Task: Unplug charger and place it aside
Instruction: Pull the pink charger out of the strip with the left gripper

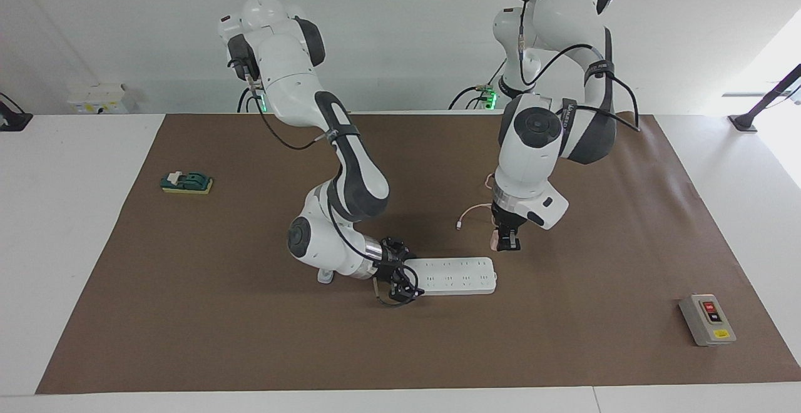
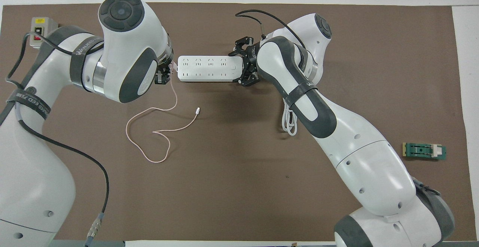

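Low in the overhead frame, left of centre, we see the pink cable (image 2: 151, 131) looping over the brown mat (image 2: 232, 187), its free plug end lying by itself near mid-frame. Following that cable up the frame, we reach the charger (image 1: 496, 238), pinched between the fingers of the left gripper (image 1: 508, 242) and hanging in the air with nothing under it but mat. In the facing view it sits above and just right of the power strip (image 1: 455, 275), clear of the sockets, so we judge the unplugging done. Its cable trails up the facing frame. The strip's long axis runs across the frame, and the right gripper (image 1: 400, 283) is at its left end; we cannot tell how its fingers stand. We reckon the left arm should set the charger down on open mat toward frame right.
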You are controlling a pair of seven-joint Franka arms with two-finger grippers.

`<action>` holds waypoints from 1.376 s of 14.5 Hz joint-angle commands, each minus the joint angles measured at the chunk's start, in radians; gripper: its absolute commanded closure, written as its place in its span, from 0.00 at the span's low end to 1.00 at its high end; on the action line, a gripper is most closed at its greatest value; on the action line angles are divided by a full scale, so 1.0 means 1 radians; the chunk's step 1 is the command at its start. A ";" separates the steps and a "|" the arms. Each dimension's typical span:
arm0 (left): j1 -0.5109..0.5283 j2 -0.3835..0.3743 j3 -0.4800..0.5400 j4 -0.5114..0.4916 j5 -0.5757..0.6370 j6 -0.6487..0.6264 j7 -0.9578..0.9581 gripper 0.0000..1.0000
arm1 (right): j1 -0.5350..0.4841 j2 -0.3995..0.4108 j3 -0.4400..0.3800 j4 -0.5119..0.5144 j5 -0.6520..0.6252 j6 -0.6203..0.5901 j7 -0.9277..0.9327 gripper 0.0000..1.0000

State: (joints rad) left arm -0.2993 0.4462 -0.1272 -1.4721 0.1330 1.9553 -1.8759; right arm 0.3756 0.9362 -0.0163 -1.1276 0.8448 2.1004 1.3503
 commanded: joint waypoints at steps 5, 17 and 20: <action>0.121 -0.194 -0.063 -0.235 0.002 -0.035 0.566 1.00 | 0.011 0.003 0.009 -0.060 -0.003 0.041 -0.071 0.23; 0.455 -0.428 -0.072 -0.588 -0.220 0.038 1.654 1.00 | -0.009 -0.095 0.001 -0.144 -0.006 0.026 -0.057 0.00; 0.479 -0.419 -0.071 -0.599 -0.253 0.060 1.666 0.00 | -0.011 -0.158 0.001 -0.207 -0.006 0.026 -0.057 0.00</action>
State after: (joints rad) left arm 0.1612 0.0436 -0.1838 -2.0409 -0.0971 1.9842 -0.2367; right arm 0.3729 0.8684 -0.0217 -1.2240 0.8442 2.1371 1.3203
